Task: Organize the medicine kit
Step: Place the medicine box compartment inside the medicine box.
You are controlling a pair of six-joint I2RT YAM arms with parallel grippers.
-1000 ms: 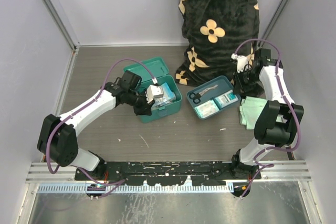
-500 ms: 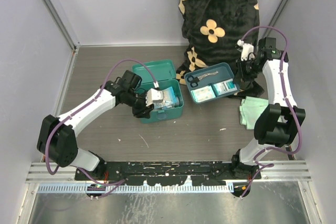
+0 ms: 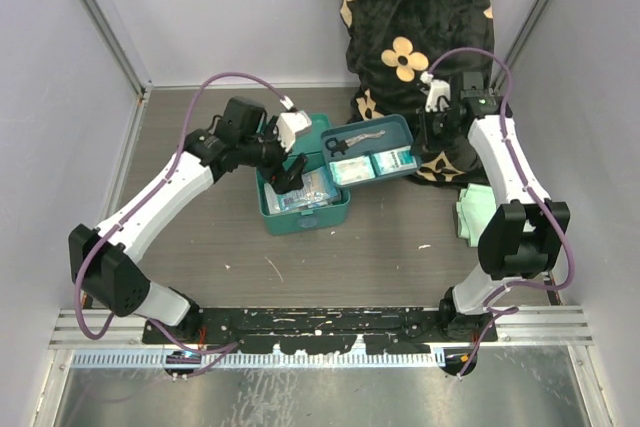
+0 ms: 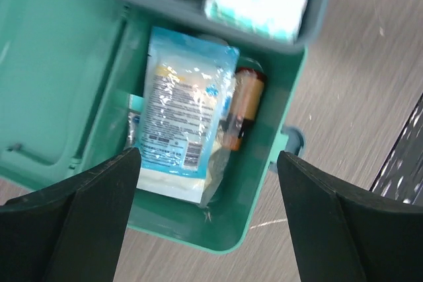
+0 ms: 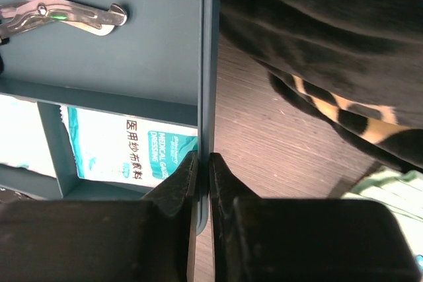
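The teal-green medicine kit stands open, its lid laid back. Inside lie a white and blue pouch and a brown bottle. My left gripper hangs open just above the kit, nothing between its fingers. My right gripper is shut on the right wall of the darker blue-teal divided tray, held over the kit's far right corner. The tray carries scissors, a metal tool and a medical dressing packet.
A black cushion with gold flower prints rises at the back, just behind the tray and my right gripper. A pale green cloth lies at the right. Grey walls close in both sides.
My left gripper has opened, letting go of the kit's left side, and drawn up and back. My right arm has carried the tray leftward until it overlaps the kit.
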